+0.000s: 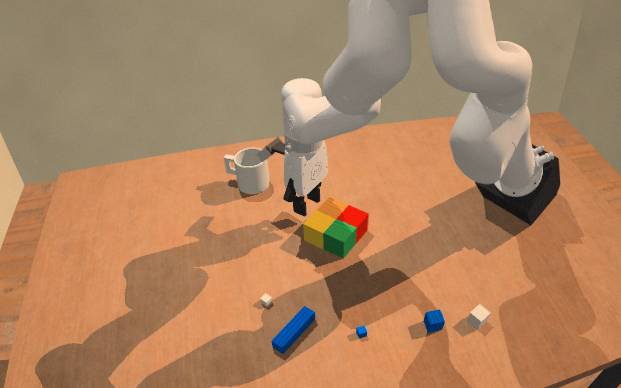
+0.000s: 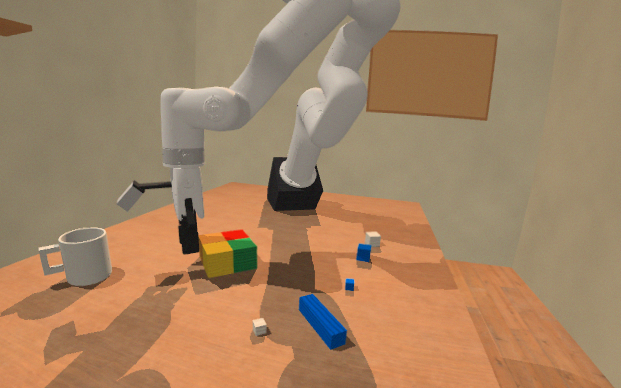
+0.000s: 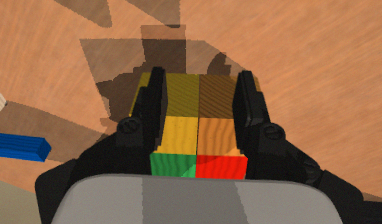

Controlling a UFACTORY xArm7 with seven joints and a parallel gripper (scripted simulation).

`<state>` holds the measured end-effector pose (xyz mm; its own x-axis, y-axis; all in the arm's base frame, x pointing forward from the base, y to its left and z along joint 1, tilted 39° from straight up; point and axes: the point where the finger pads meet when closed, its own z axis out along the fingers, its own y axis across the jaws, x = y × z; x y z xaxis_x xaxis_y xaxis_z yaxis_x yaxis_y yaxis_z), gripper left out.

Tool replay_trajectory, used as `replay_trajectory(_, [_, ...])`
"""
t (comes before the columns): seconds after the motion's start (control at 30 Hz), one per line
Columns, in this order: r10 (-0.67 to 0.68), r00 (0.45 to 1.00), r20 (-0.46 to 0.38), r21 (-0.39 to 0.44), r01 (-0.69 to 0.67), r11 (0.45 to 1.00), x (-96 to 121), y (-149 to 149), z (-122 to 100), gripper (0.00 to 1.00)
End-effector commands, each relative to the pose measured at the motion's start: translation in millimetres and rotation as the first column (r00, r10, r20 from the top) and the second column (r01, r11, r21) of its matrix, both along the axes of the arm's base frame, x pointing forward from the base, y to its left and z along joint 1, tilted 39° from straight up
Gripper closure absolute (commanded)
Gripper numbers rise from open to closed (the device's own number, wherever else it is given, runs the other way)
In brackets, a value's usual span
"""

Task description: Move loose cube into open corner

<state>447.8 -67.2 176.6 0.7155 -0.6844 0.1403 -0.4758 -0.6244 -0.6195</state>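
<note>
Four cubes stand together as a tight square on the table: orange (image 1: 333,206), red (image 1: 353,216), yellow (image 1: 318,226) and green (image 1: 341,235). Their faces look flush, with no gap that I can see. The square also shows in the exterior view (image 2: 228,250). In the wrist view the yellow (image 3: 181,134) and orange (image 3: 217,134) cubes lie below and between the fingers, with green (image 3: 173,165) and red (image 3: 221,166) nearer the camera. My gripper (image 1: 302,197) hangs just beside the yellow and orange side, a little above the table. Its fingers stand half apart and hold nothing.
A white mug (image 1: 251,170) stands behind and left of the gripper. Near the front edge lie a blue bar (image 1: 293,329), a small white cube (image 1: 266,300), a tiny blue cube (image 1: 361,331), a blue cube (image 1: 434,320) and a white cube (image 1: 479,316). The arm's base (image 1: 521,190) stands at the right.
</note>
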Motion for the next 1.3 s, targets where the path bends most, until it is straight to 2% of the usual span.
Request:
replay_trajectory(0.0, [-0.002, 1.0, 0.002, -0.001, 0.002, 1.0, -8, -7, 14, 0.5])
replay_trajectory(0.63, [-0.002, 1.0, 0.002, -0.001, 0.002, 1.0, -29, -23, 45, 0.5])
replay_trajectory(1.27, [-0.002, 1.0, 0.002, -0.001, 0.002, 1.0, -32, -24, 49, 0.5])
